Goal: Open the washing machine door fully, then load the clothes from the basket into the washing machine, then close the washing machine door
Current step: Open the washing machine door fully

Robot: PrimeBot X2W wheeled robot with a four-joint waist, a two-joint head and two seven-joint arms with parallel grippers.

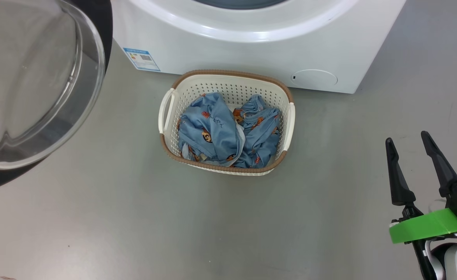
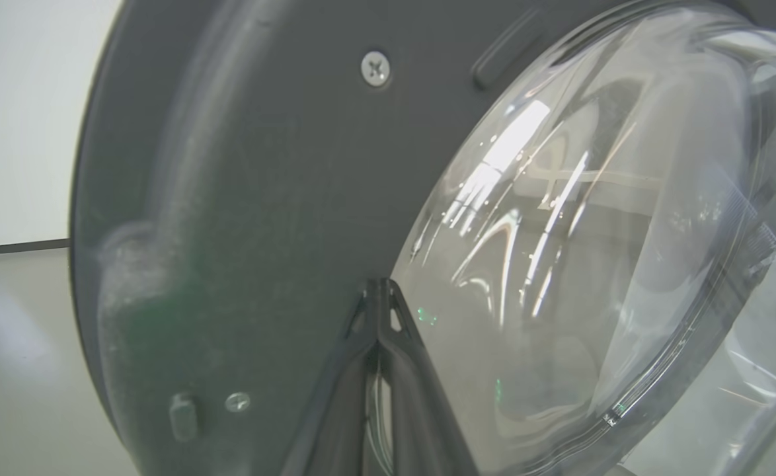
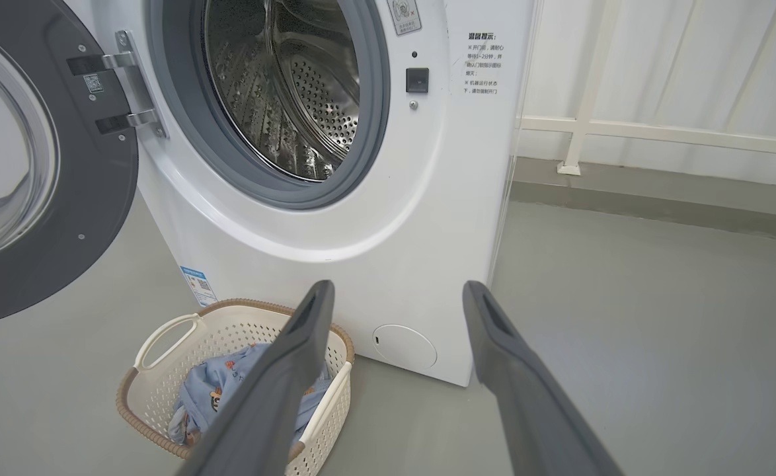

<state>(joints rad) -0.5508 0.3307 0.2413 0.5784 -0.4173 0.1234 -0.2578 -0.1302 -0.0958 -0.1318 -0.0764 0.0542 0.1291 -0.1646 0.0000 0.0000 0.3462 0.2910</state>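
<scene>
The washing machine door stands swung open at the left, its clear glass bowl bulging toward me. My left gripper is shut with nothing between its fingers, the tips close against the door's dark inner ring beside the glass. The washing machine shows its steel drum uncovered. In front of it on the floor sits the basket, holding the light blue clothes. My right gripper hangs open and empty to the basket's right, apart from it; its fingertips frame the machine's lower front.
A round filter cap and a blue sticker sit low on the machine's front. Grey floor spreads around the basket and to the machine's right. A white railing runs along the wall beyond the machine.
</scene>
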